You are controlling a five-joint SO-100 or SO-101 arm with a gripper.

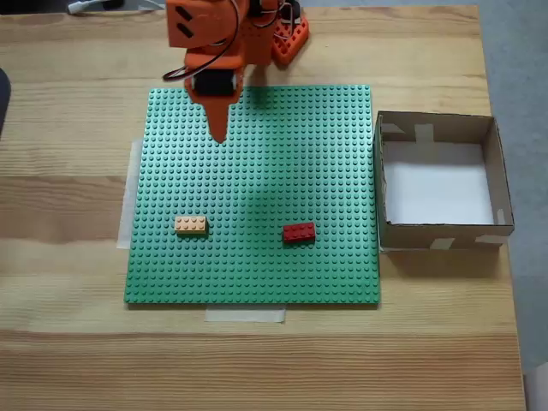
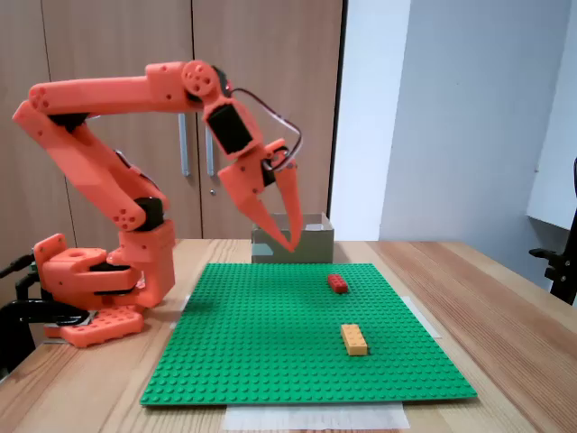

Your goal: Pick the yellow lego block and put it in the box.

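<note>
Orange plastic arm with its pointed pincer (image 2: 290,242) raised above the far part of a green studded baseplate (image 1: 257,171); the two tapering fingers meet at their tips, holding nothing. The yellow lego block (image 1: 191,225), a small rectangular studded brick, lies flat on the baseplate, well apart from the pincer. A red brick (image 1: 299,232) of like shape lies near it on the same plate. The box (image 1: 505,205), square brown cardboard with low walls, a white bottom and pale tape on its rims, stands just beside the baseplate's edge on the wood-grain tabletop (image 1: 68,205).
</note>
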